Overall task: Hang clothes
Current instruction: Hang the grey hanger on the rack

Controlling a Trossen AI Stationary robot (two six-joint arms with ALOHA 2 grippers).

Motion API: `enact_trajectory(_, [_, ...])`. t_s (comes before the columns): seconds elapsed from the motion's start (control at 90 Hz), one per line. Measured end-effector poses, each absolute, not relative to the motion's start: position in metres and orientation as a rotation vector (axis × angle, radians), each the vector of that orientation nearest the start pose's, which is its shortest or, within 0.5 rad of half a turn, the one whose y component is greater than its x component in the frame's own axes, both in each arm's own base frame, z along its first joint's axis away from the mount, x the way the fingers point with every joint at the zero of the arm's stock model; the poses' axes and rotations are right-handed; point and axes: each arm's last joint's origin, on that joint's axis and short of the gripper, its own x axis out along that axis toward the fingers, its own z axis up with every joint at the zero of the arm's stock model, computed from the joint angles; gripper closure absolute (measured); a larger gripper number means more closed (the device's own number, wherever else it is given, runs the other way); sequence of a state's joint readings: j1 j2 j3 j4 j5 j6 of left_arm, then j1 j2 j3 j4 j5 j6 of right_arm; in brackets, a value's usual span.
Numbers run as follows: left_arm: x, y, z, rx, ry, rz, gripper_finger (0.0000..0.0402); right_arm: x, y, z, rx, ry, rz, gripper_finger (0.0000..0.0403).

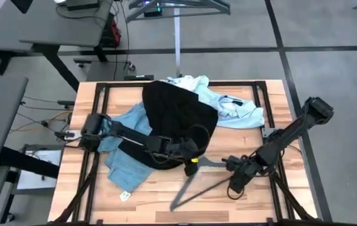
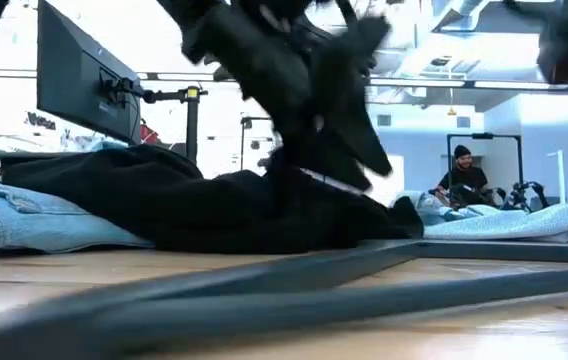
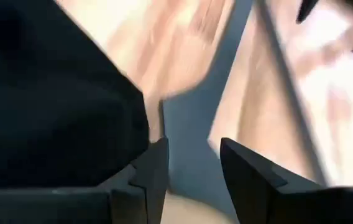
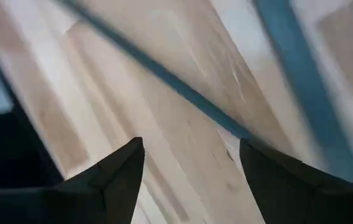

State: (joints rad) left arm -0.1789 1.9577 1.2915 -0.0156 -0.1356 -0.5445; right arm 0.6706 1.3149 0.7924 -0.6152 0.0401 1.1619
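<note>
The left arm reaches from the 9 o'clock edge of the pale wooden bench (image 1: pixel 166 194) toward its middle, lying low over the clothes. Its left hand (image 1: pixel 191 154) sits at the 6 o'clock hem of the black short-sleeved t-shirt (image 1: pixel 178 116), fingers (image 3: pixel 155 171) parted and released, with a grey bar of the hanger showing in the gap between them. The right arm bends in from the 3 o'clock edge, elbow high, forearm sloping down to the right hand (image 1: pixel 234 168), which hovers low over bare wood just beside the hanger's neck; its fingers (image 4: pixel 123 171) are spread apart and hold nothing.

The grey triangular clothes hanger (image 1: pixel 197 188) lies flat on the bench at about 6 o'clock of the clothes pile, its hook end between the two hands, its long bar running toward the 7 o'clock corner. The black t-shirt is heaped at the bench centre, covering part of the light blue denim jeans (image 1: pixel 125 163) that spread toward 8 o'clock, and part of the pale blue-white collared button shirt (image 1: pixel 235 107) that lies toward 1 o'clock.

Bare wood is open along the whole 6 o'clock edge and in the 4 o'clock corner. A small white tag (image 1: pixel 125 196) lies near the 7 o'clock corner. In the low view a person (image 2: pixel 461 175) sits far behind the bench.
</note>
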Motion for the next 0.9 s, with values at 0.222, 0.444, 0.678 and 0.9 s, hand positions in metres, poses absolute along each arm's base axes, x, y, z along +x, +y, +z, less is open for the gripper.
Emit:
enact_trajectory(0.222, [0.4,-0.07,0.225,-0.417,0.634,0.128,0.0274,0.194,0.134,0.214,0.136,1.05,-0.09,0.0154])
enact_trajectory(0.444, [0.383,-0.076,0.247,-0.441,0.654,0.132,0.0274,0.217,0.125,0.172,-0.008,1.212,-0.192,0.0154])
enact_trajectory(0.678, [0.371,-0.096,0.248,-0.472,0.712,0.116,0.0274,0.241,0.126,0.139,0.041,1.289,-0.104,0.0162])
enact_trajectory(0.9, [0.365,-0.112,0.246,-0.457,0.744,0.099,0.0274,0.246,0.126,0.116,0.01,1.382,-0.096,0.0199])
